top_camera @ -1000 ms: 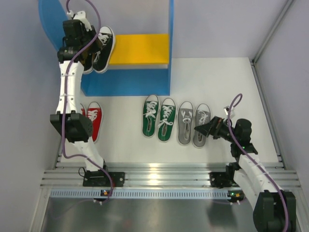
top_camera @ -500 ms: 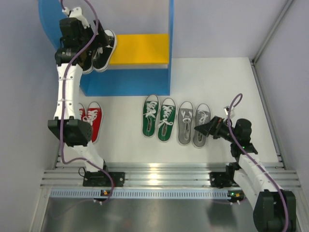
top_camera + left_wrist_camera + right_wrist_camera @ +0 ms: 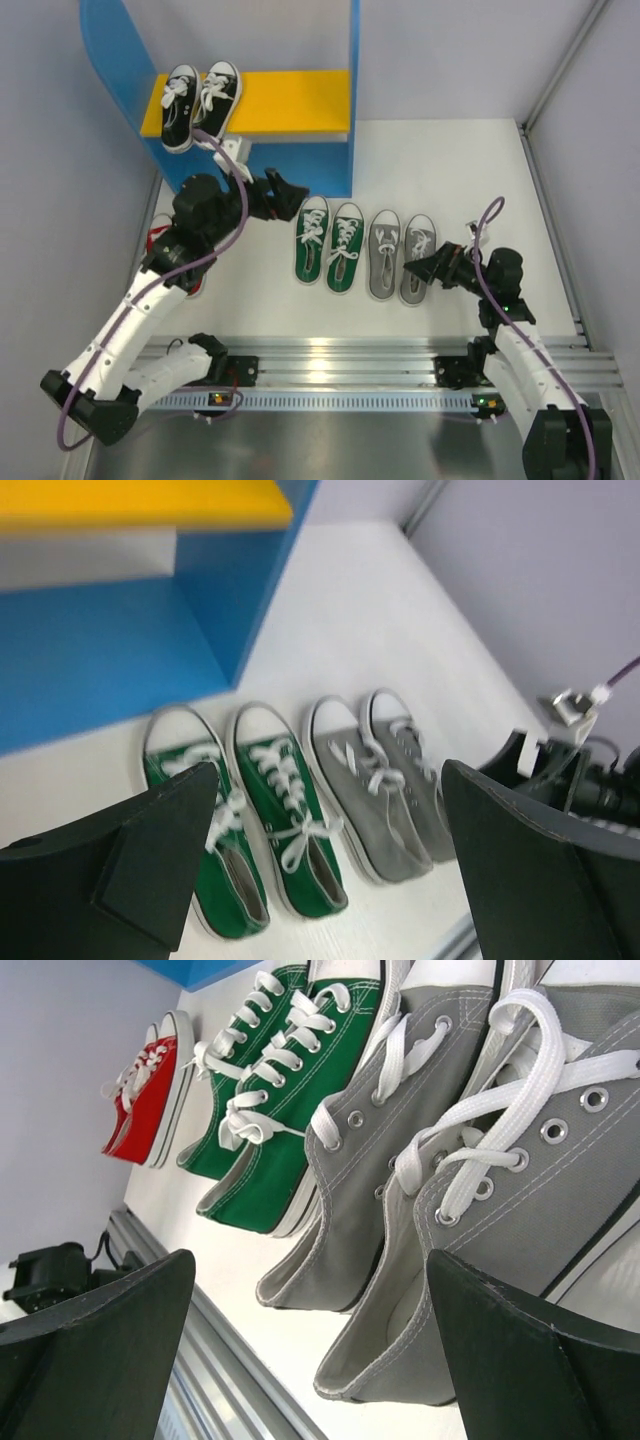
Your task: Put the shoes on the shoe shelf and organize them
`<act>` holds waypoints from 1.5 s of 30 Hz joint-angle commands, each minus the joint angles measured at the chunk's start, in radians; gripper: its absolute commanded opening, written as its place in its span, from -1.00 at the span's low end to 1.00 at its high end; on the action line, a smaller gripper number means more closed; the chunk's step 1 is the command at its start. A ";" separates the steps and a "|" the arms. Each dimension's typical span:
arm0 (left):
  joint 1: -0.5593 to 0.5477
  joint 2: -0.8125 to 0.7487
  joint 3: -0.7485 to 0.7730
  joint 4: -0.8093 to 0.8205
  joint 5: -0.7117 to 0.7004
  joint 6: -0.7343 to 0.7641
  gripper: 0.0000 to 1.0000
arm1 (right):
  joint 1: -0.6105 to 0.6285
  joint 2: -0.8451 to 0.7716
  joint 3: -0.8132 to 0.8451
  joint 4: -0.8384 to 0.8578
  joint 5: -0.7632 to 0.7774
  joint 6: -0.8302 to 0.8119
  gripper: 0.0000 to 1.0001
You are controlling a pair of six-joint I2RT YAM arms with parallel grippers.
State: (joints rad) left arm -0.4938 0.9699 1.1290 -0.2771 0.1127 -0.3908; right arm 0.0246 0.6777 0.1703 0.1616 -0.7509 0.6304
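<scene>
The black pair (image 3: 199, 101) lies side by side on the left of the yellow board (image 3: 295, 98) of the blue shoe shelf (image 3: 354, 90). My left gripper (image 3: 287, 194) hangs open and empty in front of the shelf, just left of the green pair (image 3: 328, 245). In the left wrist view the green pair (image 3: 250, 810) and grey pair (image 3: 385, 770) lie below the wide-open left gripper (image 3: 328, 780). My right gripper (image 3: 424, 266) stands open at the heel of the right grey shoe (image 3: 415, 255). That heel (image 3: 470, 1290) sits between its spread fingers, ungripped. My left arm mostly hides the red pair (image 3: 156, 238).
Green, grey and red (image 3: 145, 1100) pairs lie in a row on the white floor (image 3: 450, 170) before the shelf. The shelf's lower blue level (image 3: 100, 650) shows under the yellow board. A metal rail (image 3: 330, 355) runs along the near edge. Grey walls close both sides.
My left gripper opened and let go of the black pair on the yellow board. The arm then pulled back and swung down toward the green pair. The right arm stayed put.
</scene>
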 commanded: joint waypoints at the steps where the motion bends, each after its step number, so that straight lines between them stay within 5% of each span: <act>1: -0.116 0.003 -0.184 0.070 -0.102 -0.057 0.97 | 0.011 -0.053 0.050 -0.063 0.051 -0.046 0.99; 10: -0.342 0.076 -0.474 0.199 -0.465 -0.137 0.97 | 0.011 -0.219 0.165 -0.301 0.277 -0.109 0.99; 25: -0.450 0.240 -0.656 0.440 -0.685 -0.238 0.88 | 0.011 -0.234 0.187 -0.369 0.317 -0.149 0.99; 37: -0.483 0.371 -0.684 0.660 -0.720 -0.201 0.76 | 0.009 -0.230 0.181 -0.372 0.315 -0.161 0.99; 43: -0.509 0.467 -0.658 0.679 -0.757 -0.189 0.18 | 0.009 -0.224 0.178 -0.369 0.314 -0.164 0.99; 45: -0.511 0.474 -0.657 0.676 -0.762 -0.189 -0.26 | 0.009 -0.222 0.175 -0.369 0.314 -0.167 0.99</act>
State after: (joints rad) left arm -0.9913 1.4136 0.4526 0.3317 -0.6765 -0.5705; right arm 0.0246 0.4492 0.3225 -0.2317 -0.4438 0.4805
